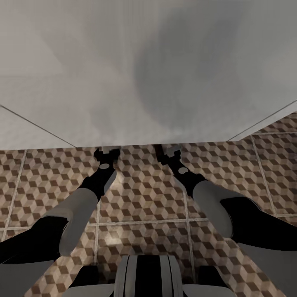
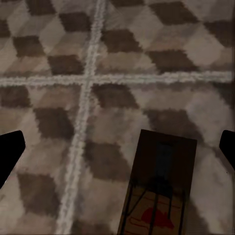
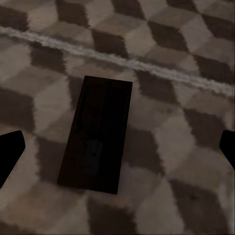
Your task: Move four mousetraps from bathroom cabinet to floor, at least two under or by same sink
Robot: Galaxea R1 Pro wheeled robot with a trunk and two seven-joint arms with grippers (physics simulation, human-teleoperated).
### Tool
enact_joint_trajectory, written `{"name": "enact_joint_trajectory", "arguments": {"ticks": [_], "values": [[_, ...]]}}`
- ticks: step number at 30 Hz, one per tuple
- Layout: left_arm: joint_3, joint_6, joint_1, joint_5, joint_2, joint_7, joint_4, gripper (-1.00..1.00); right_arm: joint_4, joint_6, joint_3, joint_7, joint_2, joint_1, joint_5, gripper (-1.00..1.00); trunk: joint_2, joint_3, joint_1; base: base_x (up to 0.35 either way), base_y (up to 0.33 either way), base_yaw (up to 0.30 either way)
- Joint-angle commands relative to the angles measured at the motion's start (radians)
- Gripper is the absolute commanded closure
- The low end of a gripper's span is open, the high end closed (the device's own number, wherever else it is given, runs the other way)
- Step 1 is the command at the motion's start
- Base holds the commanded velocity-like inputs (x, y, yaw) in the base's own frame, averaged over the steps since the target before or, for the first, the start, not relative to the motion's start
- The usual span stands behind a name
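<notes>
Two flat brown wooden mousetraps, one below each wrist, both flat on the cube-patterned brown and beige bathroom floor (image 1: pixel 140 198) near pale grout lines. Left mousetrap (image 2: pixel 159 188) with dark wire and red mark; right mousetrap (image 3: pixel 96 133) dark, in shadow. Left gripper (image 2: pixel 117 149) and right gripper (image 3: pixel 117 147) both spread wide, holding nothing. Probably light, stiff, thin; best pinched across the long edges, away from the spring wire.

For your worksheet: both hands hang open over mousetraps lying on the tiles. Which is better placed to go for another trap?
Neither clearly: left hand and right hand hang level, each open above a mousetrap.
</notes>
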Motion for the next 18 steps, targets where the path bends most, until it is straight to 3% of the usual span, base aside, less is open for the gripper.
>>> {"name": "enact_joint_trajectory", "arguments": {"ticks": [1,18], "values": [[-0.004,0.000,-0.001,-0.007,0.000,0.008,0.002,-1.00,0.001,-0.002,0.006,-0.005,0.000,-0.001,0.002,-1.00,0.000,0.004,0.000,0.000,0.000,0.000],[-0.003,0.000,0.000,-0.006,0.000,0.008,0.019,-1.00,0.002,-0.004,0.006,-0.005,0.000,-0.001,0.002,-1.00,0.004,0.065,-0.008,0.000,0.000,0.000]]}}
